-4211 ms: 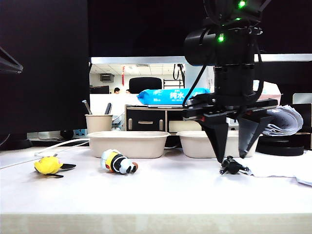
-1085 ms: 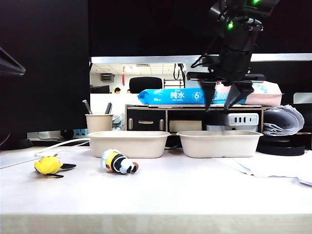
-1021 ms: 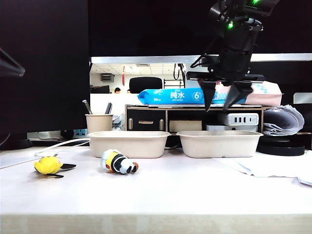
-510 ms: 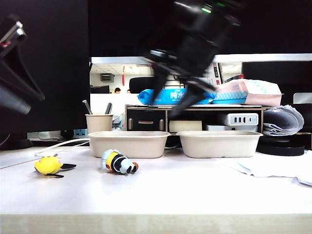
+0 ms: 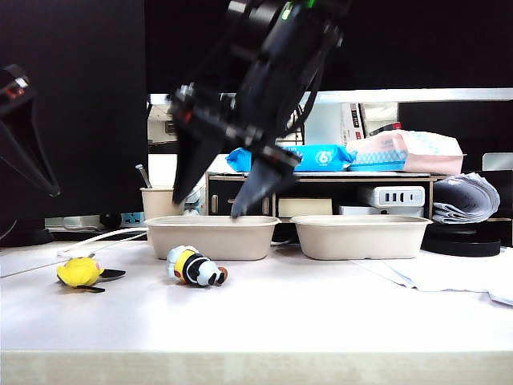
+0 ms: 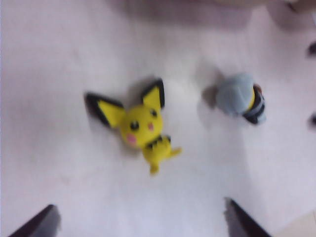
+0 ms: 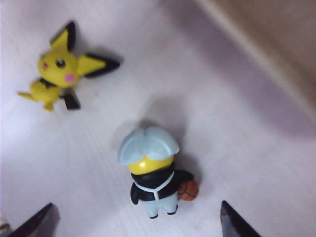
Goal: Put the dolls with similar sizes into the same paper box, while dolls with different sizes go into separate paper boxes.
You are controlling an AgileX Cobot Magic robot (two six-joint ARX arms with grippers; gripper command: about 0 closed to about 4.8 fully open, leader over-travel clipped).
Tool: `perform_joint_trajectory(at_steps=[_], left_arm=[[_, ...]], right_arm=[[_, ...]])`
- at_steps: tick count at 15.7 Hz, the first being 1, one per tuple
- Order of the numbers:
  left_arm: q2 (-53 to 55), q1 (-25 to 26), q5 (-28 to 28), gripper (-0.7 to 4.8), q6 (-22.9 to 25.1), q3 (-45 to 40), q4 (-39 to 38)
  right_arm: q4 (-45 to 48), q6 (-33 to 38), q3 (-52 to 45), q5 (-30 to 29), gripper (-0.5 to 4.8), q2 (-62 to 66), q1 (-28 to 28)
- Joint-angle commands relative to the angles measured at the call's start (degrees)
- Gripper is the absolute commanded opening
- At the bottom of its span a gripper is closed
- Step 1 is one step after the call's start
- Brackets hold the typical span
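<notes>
Two dolls lie on the white table (image 5: 321, 313) in front of the trays. The yellow-and-black doll (image 5: 80, 273) is flat on its back at the left, ears spread, well apart from the striped bee-like doll (image 5: 195, 266), which lies on its side just in front of the left paper box (image 5: 212, 236). The right paper box (image 5: 361, 236) sits beside it, the two trays side by side with a narrow gap between them. What lies inside either tray is hidden by the walls.

Now the arms. The right gripper (image 5: 215, 200) hangs above the table in front of the left paper box, tilted, reaching across to the left half of the table, its two dark fingers spread wide with nothing between them. Its wrist camera looks straight down on the bee-like doll (image 7: 153, 170), with the yellow one (image 7: 61, 69) off to the side.

The left gripper (image 6: 143, 222) hovers over the yellow doll (image 6: 140, 123), fingertips far apart at the frame corners, holding nothing. A beige pen cup (image 5: 162, 202) stands behind the left tray.
</notes>
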Motion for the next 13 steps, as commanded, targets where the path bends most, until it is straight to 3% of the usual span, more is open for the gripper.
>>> perform_joint_trajectory(at_steps=[1,11,13], left_arm=[[4.02,-1.09,0.94,4.79,-0.48,0.35,4.02],[18.29,-8.55,0.61,4.79,-5.46,0.44,18.88],[19.87,-8.83,0.46,4.79,-5.42,0.44,18.84]], right_arm=[[0.2,-0.44,0.09,-0.24,4.22,1.97,0.17],[2.84,-1.92,0.09,3.58,4.17,5.46,2.56],[3.02,-1.95,0.07,5.16,3.62,6.03,2.97]])
